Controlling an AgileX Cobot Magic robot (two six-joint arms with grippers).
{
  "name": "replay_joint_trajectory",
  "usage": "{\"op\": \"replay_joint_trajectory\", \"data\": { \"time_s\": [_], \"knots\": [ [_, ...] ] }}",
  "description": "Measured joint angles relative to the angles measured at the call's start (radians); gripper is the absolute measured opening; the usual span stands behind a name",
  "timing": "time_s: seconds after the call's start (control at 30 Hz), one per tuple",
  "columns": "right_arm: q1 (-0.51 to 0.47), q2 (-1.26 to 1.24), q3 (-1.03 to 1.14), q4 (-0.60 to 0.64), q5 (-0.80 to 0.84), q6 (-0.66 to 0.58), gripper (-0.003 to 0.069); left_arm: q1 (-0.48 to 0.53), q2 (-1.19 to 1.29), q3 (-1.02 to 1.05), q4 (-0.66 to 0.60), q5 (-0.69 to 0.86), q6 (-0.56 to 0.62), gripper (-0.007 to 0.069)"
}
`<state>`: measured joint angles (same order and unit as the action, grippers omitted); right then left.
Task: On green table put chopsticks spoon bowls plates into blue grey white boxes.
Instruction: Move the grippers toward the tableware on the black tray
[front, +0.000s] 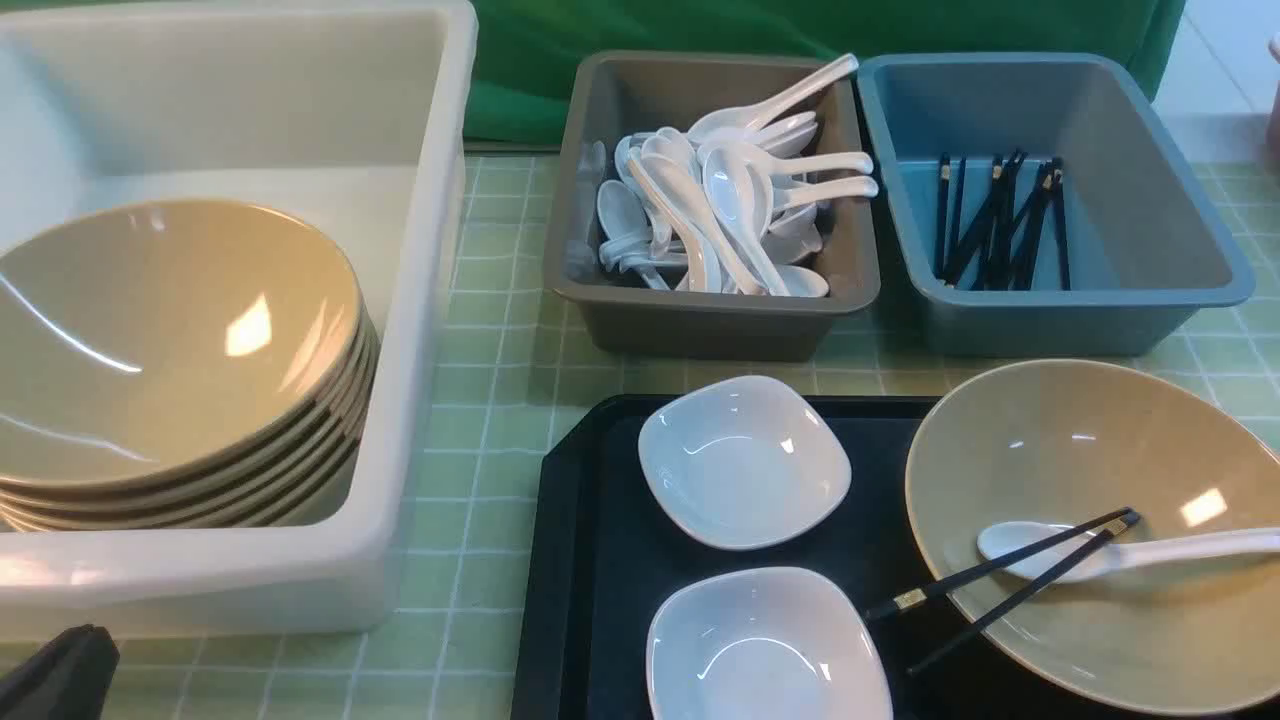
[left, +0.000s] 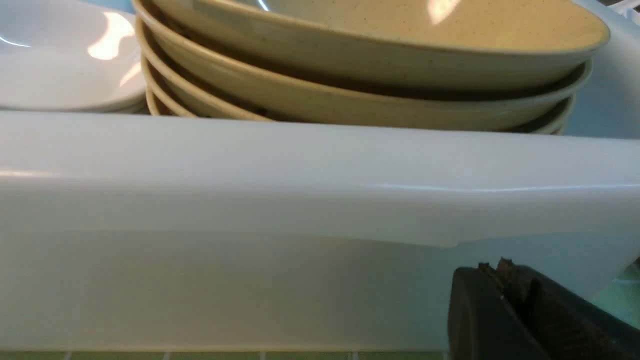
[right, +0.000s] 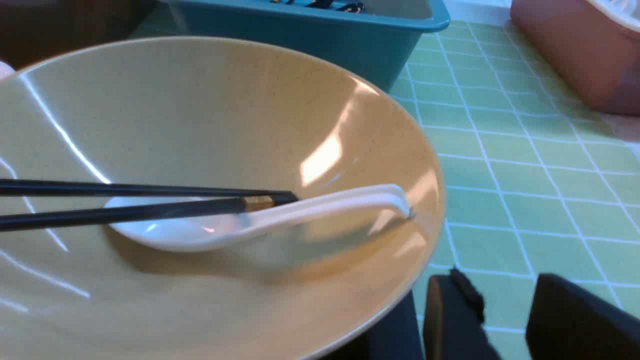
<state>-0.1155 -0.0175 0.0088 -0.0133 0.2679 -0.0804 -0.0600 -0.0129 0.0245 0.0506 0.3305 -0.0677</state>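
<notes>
A tan bowl (front: 1050, 440) on the black tray (front: 600, 560) holds a white spoon (front: 1150, 550) and a pair of black chopsticks (front: 990, 567). Two small white plates (front: 743, 460) lie beside it on the tray. My right gripper (right: 500, 280) is open and empty, over the green table just outside the bowl's (right: 200, 100) rim, near the spoon's (right: 320, 205) handle. My left gripper (left: 492, 267) is shut on nothing, low against the white box's (left: 300, 200) outer wall. That box holds stacked tan bowls (front: 170, 340).
The grey box (front: 700, 320) holds several white spoons, and the blue box (front: 1080, 310) holds several black chopsticks. White plates (left: 65, 65) sit to the left of the bowl stack in the white box. A pinkish container (right: 575, 55) stands on the table to the far right.
</notes>
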Motion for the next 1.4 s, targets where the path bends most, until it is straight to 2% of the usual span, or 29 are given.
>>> {"op": "replay_joint_trajectory", "data": {
  "time_s": [1.13, 1.4],
  "knots": [
    [0.000, 0.000, 0.000, 0.000, -0.002, 0.000, 0.0236, 0.000, 0.000, 0.000, 0.000, 0.000, 0.000, -0.0002],
    [0.000, 0.000, 0.017, 0.000, -0.128, 0.006, 0.0236, 0.000, 0.000, 0.003, 0.025, -0.038, 0.022, -0.0002]
  ]
}}
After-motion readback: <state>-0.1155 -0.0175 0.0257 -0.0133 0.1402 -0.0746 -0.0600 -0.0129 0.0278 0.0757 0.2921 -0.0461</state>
